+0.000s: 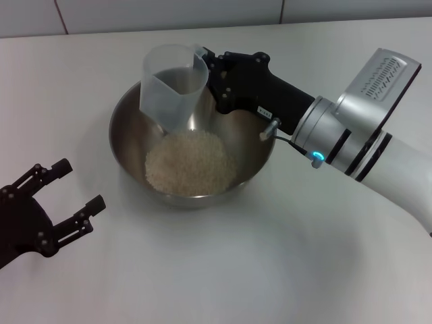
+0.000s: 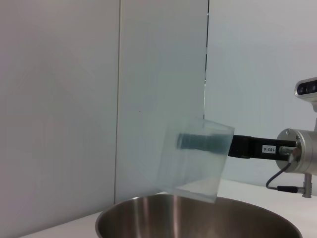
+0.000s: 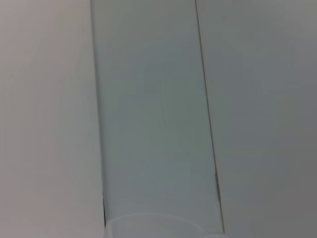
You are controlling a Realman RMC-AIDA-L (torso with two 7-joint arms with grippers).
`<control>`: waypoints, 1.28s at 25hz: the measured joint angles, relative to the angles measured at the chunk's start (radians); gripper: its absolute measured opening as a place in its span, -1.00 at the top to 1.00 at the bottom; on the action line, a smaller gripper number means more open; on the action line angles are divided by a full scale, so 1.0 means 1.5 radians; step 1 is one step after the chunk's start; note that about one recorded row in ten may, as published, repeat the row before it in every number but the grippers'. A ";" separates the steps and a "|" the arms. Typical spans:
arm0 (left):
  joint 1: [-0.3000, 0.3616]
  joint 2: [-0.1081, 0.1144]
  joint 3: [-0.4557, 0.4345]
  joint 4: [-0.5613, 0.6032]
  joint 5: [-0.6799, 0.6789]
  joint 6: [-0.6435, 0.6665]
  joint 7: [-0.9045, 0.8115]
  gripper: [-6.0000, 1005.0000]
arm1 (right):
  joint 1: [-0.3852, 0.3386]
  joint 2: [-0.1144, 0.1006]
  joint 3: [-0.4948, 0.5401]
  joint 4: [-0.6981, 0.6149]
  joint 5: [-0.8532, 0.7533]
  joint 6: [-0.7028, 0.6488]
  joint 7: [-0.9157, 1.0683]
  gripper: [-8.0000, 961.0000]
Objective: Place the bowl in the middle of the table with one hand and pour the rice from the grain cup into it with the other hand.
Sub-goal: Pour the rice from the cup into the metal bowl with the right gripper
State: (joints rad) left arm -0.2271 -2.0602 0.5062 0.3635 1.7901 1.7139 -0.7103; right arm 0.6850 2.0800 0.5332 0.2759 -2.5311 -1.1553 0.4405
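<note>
Head view: The bowl (image 1: 192, 145) is seen standing on the white desk (image 1: 270, 270), roughly at its centre. A heap of rice (image 1: 191, 162) is contained in the bottom of the bowl. The grain cup (image 1: 173, 86) is held above the far rim of the bowl by the right end effector (image 1: 206, 74), whose fingers are closed on the cup's side. The cup appears empty and close to upright, its mouth facing up. The right arm is extended in from the right side of the desk. The left end effector (image 1: 75, 192) is positioned low over the desk, near the bowl on its left and apart from it; its fingers are spread wide and nothing is held.

Left wrist view: The steel bowl's rim (image 2: 198, 220) is recorded along the lower edge. The cup (image 2: 198, 159) is seen above the rim, tilted, with no grains visible inside. A dark finger (image 2: 200, 142) of the right end effector is visible through the cup's wall, and the wrist of that arm is seen behind it.

Right wrist view: Only pale wall panels are shown, with a curved translucent edge at the bottom, which cannot be identified with certainty.
</note>
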 joint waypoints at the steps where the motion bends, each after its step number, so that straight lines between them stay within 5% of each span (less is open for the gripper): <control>1: 0.000 0.000 0.000 0.000 0.000 0.001 0.000 -0.66 | 0.000 0.000 0.002 -0.001 0.000 -0.001 0.000 0.98; 9: 0.000 0.000 0.000 0.000 0.000 0.002 0.000 -0.66 | -0.003 0.000 0.015 -0.007 0.002 -0.001 -0.018 0.98; 23: -0.001 0.000 0.001 0.000 0.000 0.002 0.000 -0.66 | -0.085 -0.001 0.241 -0.049 0.005 -0.016 -0.157 0.98; 32: -0.001 0.000 0.002 0.000 0.000 0.002 0.000 -0.66 | -0.083 -0.001 0.258 -0.084 0.005 -0.015 -0.157 0.98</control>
State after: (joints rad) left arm -0.2286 -2.0601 0.5089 0.3635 1.7901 1.7169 -0.7102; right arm 0.5606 2.0785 0.9204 0.1505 -2.5232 -1.1776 0.2043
